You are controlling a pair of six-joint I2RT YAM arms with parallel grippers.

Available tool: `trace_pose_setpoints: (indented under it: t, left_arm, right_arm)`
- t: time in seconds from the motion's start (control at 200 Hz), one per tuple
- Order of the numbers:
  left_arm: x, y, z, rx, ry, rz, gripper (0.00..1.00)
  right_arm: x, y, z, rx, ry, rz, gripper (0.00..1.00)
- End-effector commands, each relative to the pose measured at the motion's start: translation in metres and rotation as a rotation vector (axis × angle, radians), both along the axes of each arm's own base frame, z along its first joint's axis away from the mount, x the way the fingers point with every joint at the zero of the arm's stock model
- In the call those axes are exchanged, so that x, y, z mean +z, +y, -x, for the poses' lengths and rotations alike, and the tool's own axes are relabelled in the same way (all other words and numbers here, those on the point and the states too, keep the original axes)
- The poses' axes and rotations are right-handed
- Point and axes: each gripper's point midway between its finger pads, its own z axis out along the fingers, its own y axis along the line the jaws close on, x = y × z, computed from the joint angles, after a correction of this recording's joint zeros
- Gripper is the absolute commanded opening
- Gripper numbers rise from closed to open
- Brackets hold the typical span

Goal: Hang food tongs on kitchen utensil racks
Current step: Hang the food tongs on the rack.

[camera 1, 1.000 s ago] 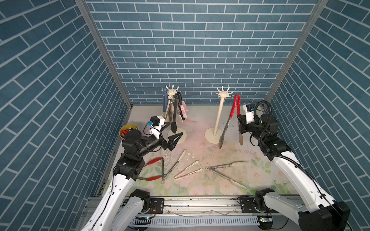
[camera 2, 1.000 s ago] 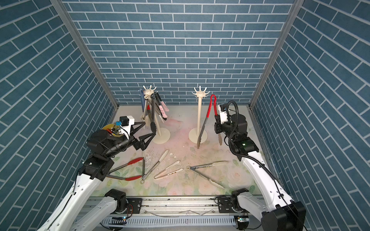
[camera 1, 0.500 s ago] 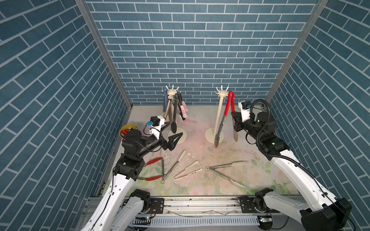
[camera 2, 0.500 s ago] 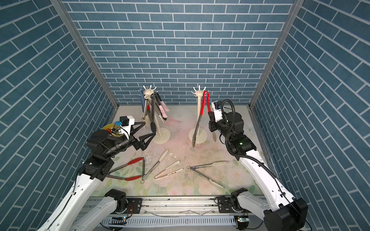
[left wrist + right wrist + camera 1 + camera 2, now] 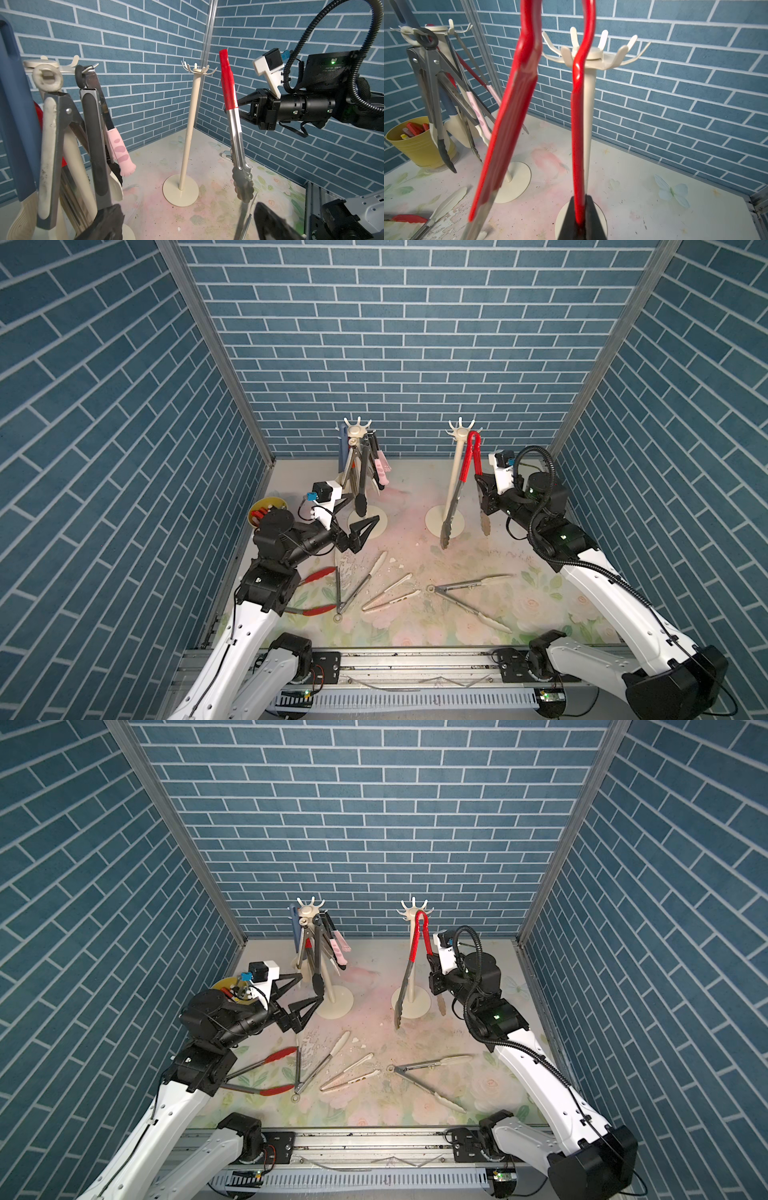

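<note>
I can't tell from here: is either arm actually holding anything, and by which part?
Yes. The right pincer grips the red-handled tongs by one leg, low on its red sleeve. The left pincer is open and empty.

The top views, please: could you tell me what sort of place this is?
Probably a mock kitchen booth for robot trials, not a real kitchen: blue brick-print panels enclose a floral tabletop, two arms sit on a metal rail, and tongs hang on a rack.
</note>
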Motion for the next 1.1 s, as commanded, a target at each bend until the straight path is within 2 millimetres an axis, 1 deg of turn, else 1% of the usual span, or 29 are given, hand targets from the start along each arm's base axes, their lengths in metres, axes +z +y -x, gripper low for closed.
trace_pose_setpoints:
  t: [0.0,0.11,0.15,0.26,0.495,0.715,0.75,0.795,0.905,0.95,1.095]
  left_arm:
    - [0.009,-0.001,0.002,-0.002,-0.027,0.0,0.99]
    - [0.009,-0.001,0.002,-0.002,-0.027,0.0,0.99]
    - [0.008,-0.001,0.002,-0.002,-0.026,0.0,0.99]
    - [0.009,-0.001,0.002,-0.002,-0.027,0.0,0.99]
    - [0.009,0.0,0.002,-0.001,-0.028,-0.001,0.99]
    - [0.009,0.0,0.002,0.001,-0.027,-0.003,0.99]
    - [0.008,0.0,0.002,0.0,-0.026,-0.002,0.99]
    - [0.008,0.0,0.002,0.001,-0.025,-0.003,0.99]
    - [0.008,0.0,0.002,0.003,-0.024,-0.003,0.99]
    - [0.008,0.0,0.002,0.003,-0.024,-0.003,0.99]
    - [0.008,0.001,0.002,0.007,-0.023,-0.004,0.99]
  right_arm:
    - [0.021,0.003,-0.002,0.006,-0.045,0.008,0.0]
    - [0.012,0.006,-0.005,0.008,-0.019,0.019,0.0]
    - [0.01,0.001,-0.009,-0.022,-0.016,0.027,0.0]
    - [0.002,0.001,-0.012,-0.031,0.006,0.041,0.0]
    - [-0.023,0.002,-0.018,-0.045,0.064,0.069,0.0]
    - [-0.048,0.002,-0.017,-0.046,0.126,0.08,0.0]
    - [-0.05,0.002,-0.017,-0.044,0.136,0.083,0.07]
    - [-0.05,0.001,-0.017,-0.051,0.14,0.083,0.18]
    - [-0.049,-0.004,-0.021,-0.087,0.153,0.079,0.37]
    - [-0.05,-0.005,-0.021,-0.093,0.166,0.08,0.42]
    - [-0.056,-0.005,-0.023,-0.094,0.229,0.066,0.52]
